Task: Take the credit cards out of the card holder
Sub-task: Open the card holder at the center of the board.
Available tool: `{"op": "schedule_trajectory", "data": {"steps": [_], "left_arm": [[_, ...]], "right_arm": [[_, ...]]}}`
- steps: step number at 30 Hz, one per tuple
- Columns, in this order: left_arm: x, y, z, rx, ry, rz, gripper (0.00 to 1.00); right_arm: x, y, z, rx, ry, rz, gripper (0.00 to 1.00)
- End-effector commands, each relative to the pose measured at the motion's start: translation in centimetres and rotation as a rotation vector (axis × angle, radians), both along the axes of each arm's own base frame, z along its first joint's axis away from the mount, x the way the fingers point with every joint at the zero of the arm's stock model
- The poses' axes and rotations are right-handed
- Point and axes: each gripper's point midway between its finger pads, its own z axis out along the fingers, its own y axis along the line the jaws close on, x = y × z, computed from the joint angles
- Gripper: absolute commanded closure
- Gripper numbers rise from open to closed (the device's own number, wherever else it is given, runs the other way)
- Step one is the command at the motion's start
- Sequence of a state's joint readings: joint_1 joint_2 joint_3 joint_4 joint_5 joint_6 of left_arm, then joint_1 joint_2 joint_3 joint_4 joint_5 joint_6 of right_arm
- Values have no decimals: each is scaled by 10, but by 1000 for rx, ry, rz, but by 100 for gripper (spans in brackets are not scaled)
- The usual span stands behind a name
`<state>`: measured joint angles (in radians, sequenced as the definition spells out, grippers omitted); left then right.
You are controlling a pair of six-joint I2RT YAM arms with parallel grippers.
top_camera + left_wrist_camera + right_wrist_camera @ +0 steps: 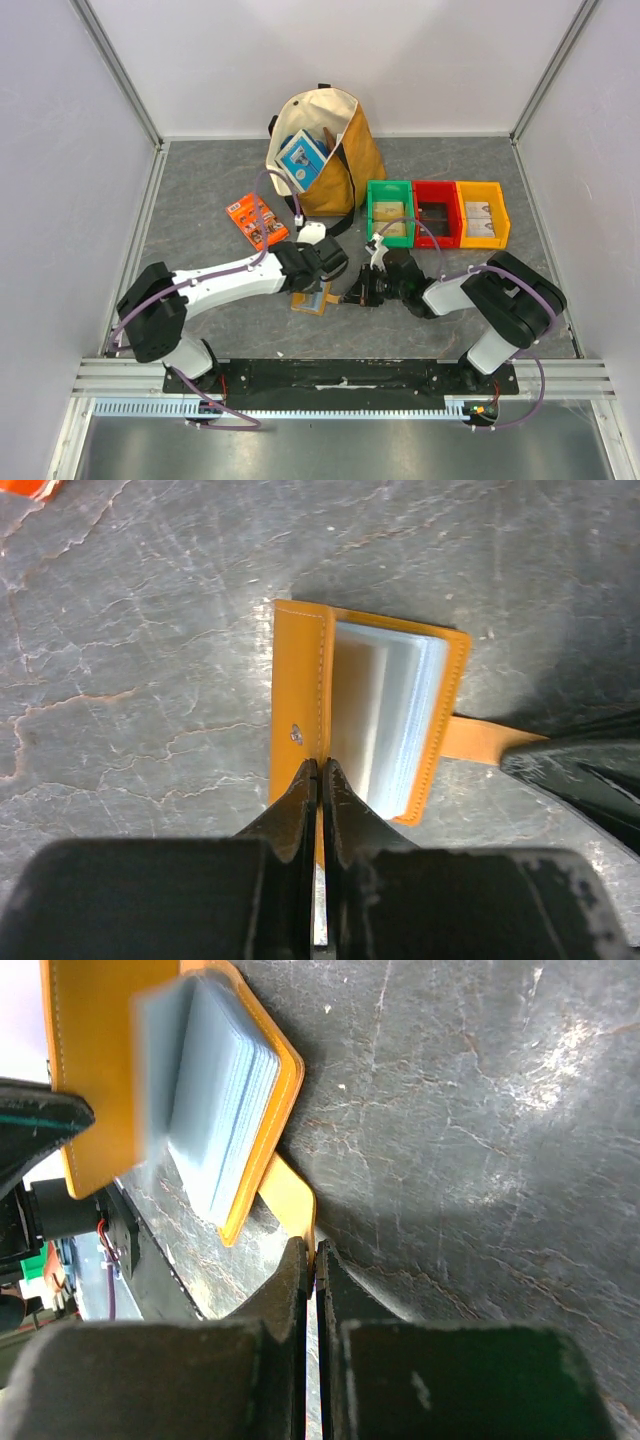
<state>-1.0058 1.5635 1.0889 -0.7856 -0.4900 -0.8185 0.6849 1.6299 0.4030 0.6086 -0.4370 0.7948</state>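
**Left gripper (pixel 319 768) and right gripper (pixel 311 1250) pinching an open card holder (pixel 300 700)**

The left gripper is squeezing the orange cover's edge with its jaws fully closed. The right gripper, also closed tight, is gripping the closing tab (pixel 478 742). The card holder is lying open on the grey surface (pixel 200 200) near the middle of its near edge, pale pockets (pixel 395 715) facing up. Whether credit cards are sitting inside cannot be told.

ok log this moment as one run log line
card holder: open | left end effector: shut on its cover edge | right end effector: shut on closing tab | credit cards: none seen out
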Motion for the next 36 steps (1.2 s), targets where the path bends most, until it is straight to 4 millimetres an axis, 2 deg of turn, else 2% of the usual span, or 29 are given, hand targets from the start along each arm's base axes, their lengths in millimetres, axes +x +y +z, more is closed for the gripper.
{"op": "schedule_trajectory", "data": {"steps": [1,4,13,19,21,26,30,32,36], "left_arm": [[1,29,-15,-40,27,53,98],[-1,40,-27,-168,70,100,98],[-7,56,-52,-340,120,156,98],[-12,52,-56,-381,145,136,98],[-11,56,-55,-367,130,143,94],[-6,71,-41,-318,74,176,78],[-3,79,-24,-278,39,180,54],[-1,78,-12,-282,23,169,51],[2,62,27,-338,-41,129,50]], "right_arm": [[-12,-16,-16,-108,29,39,100],[-13,-19,-17,-134,21,51,100],[-12,-28,-22,-218,5,85,100],[-11,-36,-25,-271,-1,82,100],[-10,-37,-25,-280,-6,80,100],[-9,-50,-31,-360,-11,68,100],[-6,-58,-29,-409,-33,61,100],[-4,-60,-26,-419,-47,61,100],[0,-62,-20,-435,-75,61,100]]}}
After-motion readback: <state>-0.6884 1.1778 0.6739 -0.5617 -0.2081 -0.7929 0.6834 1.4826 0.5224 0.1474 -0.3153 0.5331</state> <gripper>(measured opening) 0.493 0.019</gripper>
